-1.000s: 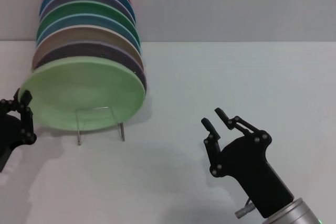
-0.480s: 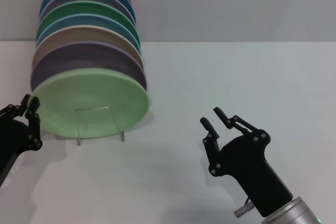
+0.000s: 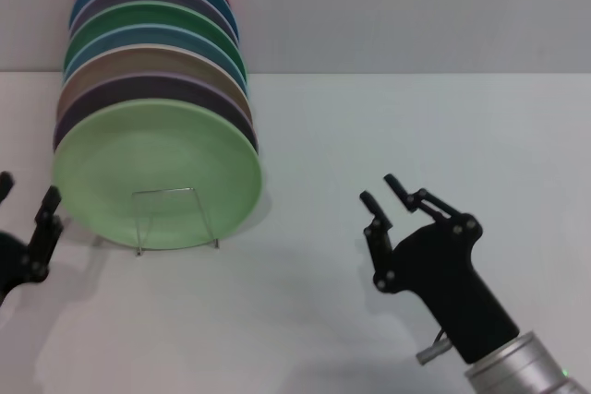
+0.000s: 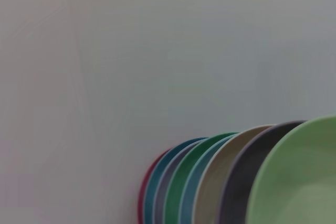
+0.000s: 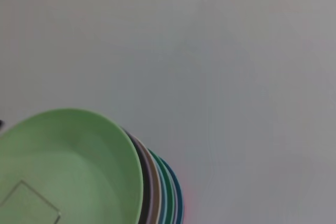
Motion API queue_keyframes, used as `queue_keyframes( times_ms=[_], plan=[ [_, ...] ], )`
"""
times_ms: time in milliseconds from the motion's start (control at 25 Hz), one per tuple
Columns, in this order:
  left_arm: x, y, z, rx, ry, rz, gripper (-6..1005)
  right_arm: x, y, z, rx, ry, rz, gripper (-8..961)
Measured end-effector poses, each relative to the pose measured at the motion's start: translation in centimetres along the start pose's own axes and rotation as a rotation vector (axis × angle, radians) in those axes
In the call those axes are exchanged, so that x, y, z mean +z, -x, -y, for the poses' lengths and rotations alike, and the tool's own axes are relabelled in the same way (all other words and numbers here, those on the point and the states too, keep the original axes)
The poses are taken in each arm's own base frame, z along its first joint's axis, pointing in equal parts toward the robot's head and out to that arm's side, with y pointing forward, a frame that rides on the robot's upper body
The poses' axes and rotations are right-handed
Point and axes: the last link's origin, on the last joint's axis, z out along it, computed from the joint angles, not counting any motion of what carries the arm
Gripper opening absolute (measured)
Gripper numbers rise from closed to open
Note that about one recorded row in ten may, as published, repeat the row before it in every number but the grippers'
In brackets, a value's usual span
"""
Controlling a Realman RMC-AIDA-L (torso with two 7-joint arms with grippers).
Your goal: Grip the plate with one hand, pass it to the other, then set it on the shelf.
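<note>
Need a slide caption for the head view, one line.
Light green plate standing frontmost in the shelf; left gripper and right gripper both open, apart from it.

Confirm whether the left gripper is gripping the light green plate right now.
No. In the head view the left gripper sits open beside the plate, which leans at the front of the shelf.

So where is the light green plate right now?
In the head view, the light green plate stands upright at the front of the row on the clear rack, on the robot's left, with the open left pincer just beside it, apart.
</note>
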Motion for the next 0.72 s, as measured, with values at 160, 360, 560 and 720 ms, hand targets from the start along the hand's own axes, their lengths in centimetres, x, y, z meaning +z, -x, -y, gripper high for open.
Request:
queue_keyframes(
  times_ms=[160, 360, 560, 720],
  plan=[
    [-2.8, -0.5, -0.6, -0.071, -0.045, -0.032, 417, 0.8, -1.0, 1.6, 0.095, -0.044, -0.011, 301],
    [-2.9, -0.9, -1.4, -0.179, -0.043, -0.058, 527, 1.5, -2.2, 3.0, 0.240, -0.048, -0.014, 326],
    [-1.8, -0.9, -1.7, -0.308, -0.020, -0.058, 549, 2.1, -4.0, 4.3, 0.433, -0.022, -0.035, 351],
    [-1.5, -0.9, -1.6, -0.331, -0.024, -0.060, 713, 2.1, -4.7, 5.0, 0.493, -0.015, -0.038, 371]
  ],
)
